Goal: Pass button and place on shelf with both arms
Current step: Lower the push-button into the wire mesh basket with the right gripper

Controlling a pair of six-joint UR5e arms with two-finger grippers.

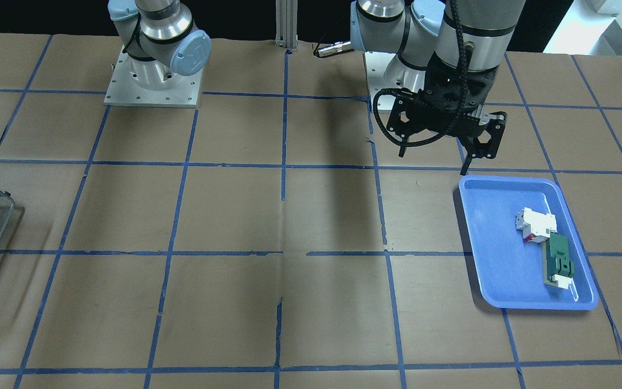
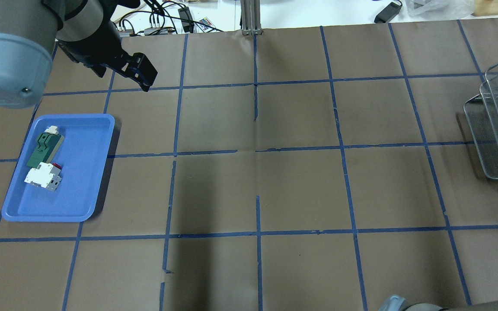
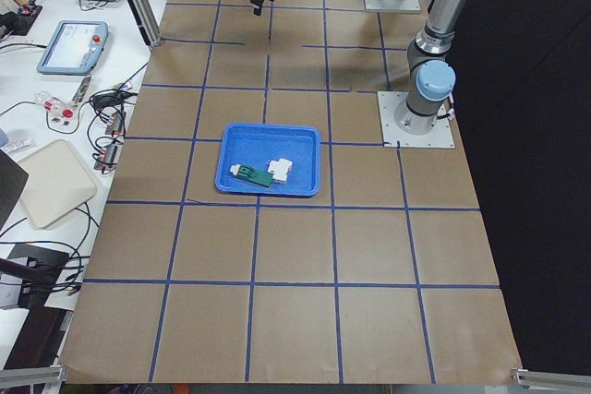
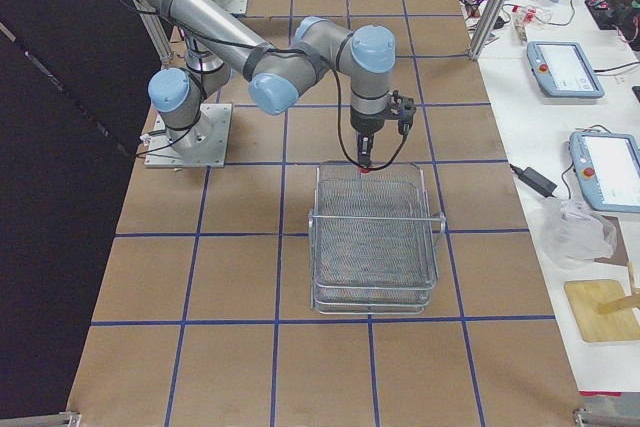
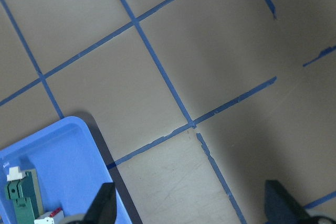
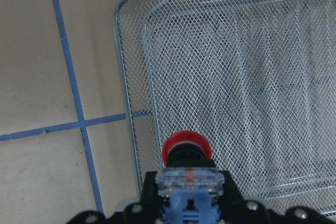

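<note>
The right end effector (image 6: 187, 187) is closed on the button (image 6: 186, 156), gripping its blue block base from both sides. The red cap points down at the wire shelf (image 6: 236, 77), just inside the rim nearest the robot. The cap does not touch the mesh. The left end effector (image 5: 189, 192) hangs wide and empty over the worktop (image 1: 235, 216), near the far end of the blue tray (image 1: 484, 243), where a white block (image 1: 535, 222) and a green part (image 1: 558, 262) lie touching. The handover looks done, with only the set-down left. The button is probably light and rigid, a hard plastic piece that a firm pinch will not crush. Its flat-sided base seems the right place to hold it. The domed cap looks smooth, likely to slip between the fingers, and may push in under pressure. If released cap-first onto the springy mesh it could tip or roll, so a low, gentle release seems wise.
</note>
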